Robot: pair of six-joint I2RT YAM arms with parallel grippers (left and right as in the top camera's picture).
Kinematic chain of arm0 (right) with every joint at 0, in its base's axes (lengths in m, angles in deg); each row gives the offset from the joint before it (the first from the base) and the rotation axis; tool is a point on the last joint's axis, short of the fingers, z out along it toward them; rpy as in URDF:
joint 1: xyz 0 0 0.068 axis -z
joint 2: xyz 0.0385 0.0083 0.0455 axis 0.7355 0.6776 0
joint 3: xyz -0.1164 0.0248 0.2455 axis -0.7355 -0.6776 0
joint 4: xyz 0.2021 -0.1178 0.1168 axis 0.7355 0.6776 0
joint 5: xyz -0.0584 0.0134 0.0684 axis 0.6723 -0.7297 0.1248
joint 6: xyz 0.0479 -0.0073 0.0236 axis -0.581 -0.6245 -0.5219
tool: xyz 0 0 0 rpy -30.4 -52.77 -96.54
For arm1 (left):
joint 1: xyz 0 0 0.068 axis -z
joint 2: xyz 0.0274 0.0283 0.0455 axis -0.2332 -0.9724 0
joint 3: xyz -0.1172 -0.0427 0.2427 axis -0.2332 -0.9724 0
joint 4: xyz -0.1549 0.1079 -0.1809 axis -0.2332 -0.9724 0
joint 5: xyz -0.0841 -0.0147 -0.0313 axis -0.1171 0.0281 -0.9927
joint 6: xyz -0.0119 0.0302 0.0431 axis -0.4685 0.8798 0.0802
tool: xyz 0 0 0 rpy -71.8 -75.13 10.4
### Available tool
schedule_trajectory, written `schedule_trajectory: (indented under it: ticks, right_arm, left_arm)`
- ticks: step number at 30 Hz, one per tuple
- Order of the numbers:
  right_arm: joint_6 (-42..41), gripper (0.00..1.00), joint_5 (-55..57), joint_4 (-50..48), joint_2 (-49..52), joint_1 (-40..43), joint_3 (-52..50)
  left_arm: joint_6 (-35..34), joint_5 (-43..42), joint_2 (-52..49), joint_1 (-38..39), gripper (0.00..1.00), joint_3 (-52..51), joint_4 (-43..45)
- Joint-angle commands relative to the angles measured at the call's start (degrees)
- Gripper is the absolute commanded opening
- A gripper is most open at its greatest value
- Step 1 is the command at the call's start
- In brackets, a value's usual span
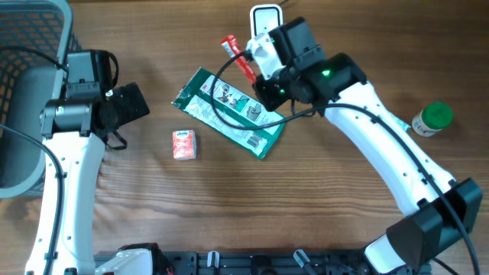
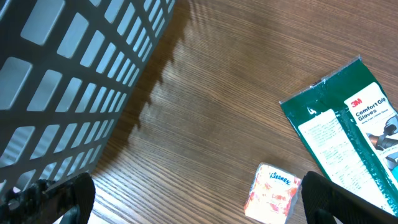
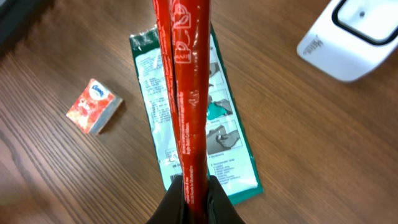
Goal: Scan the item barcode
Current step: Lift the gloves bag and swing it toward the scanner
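The R gripper (image 3: 194,188) is shut tight on a long red stick pack (image 3: 186,93). The pack is up off the table (image 1: 321,191), over the green glove pack (image 3: 231,134), w/ its far end near the white scanner (image 1: 265,17). The writing on the red pack is too small to read.

The L gripper (image 2: 199,208) is wide open & holds nothing. It is near the dark basket (image 2: 62,74).

The green pack says "3M Comfort Grip Gloves". A little orange tissue pack (image 2: 273,193) just beside it says "Kleenex". A bottle w/ a green cap (image 1: 433,118) stands well apart, on the R side. Nothing sits between the red pack & the scanner.
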Motion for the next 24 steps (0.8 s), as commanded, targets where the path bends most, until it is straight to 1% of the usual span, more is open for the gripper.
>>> schedule_trajectory:
  ticks: [1,3,6,8,9,10,12,13,15,18,21,24]
  right_arm:
    - [0.13,0.04,-3.02,-0.13,1.92,1.25,-2.16]
    - [0.15,0.04,-0.33,-0.72,3.56,1.29,-3.37]
    - [0.17,0.05,7.96,-1.46,5.81,1.29,-3.85]
    - [2.78,0.04,14.25,-2.84,6.69,1.29,-3.85]
    - [6.05,0.04,21.79,-4.92,6.82,1.29,-3.85]
    - [7.52,0.04,26.47,-6.56,6.82,1.29,-3.80]
    - [12.72,0.04,32.89,-10.16,6.82,1.29,-3.80]
    - [16.20,0.04,34.60,-11.89,6.88,1.29,-3.80]
    - [27.39,0.04,35.80,-17.40,7.43,1.29,-3.82]
    - [36.89,0.04,37.59,-24.70,9.27,1.64,-3.82]
    - [43.25,0.04,45.88,-35.45,13.00,2.82,-3.82]
    - [46.82,0.04,49.46,-43.98,16.61,4.11,-3.82]
  left_arm:
    - [-0.50,0.90,0.72,-0.26,1.00,0.81,0.15]
    - [-0.50,0.90,0.72,-0.26,1.00,0.81,0.15]
    - [-0.50,0.90,0.72,-0.26,1.00,0.81,0.15]
    - [-0.50,0.90,0.72,-0.26,1.00,0.81,0.15]
    - [-0.50,0.90,0.72,-0.26,1.00,0.81,0.15]
    - [-0.50,0.90,0.72,-0.26,1.00,0.81,0.15]
    - [-0.50,0.90,0.72,-0.26,1.00,0.81,0.15]
    - [-0.50,0.90,0.72,-0.26,1.00,0.81,0.15]
    - [-0.50,0.90,0.72,-0.26,1.00,0.81,0.15]
    - [-0.50,0.90,0.72,-0.26,1.00,0.81,0.15]
    - [-0.50,0.90,0.72,-0.26,1.00,0.81,0.15]
    - [-0.50,0.90,0.72,-0.26,1.00,0.81,0.15]
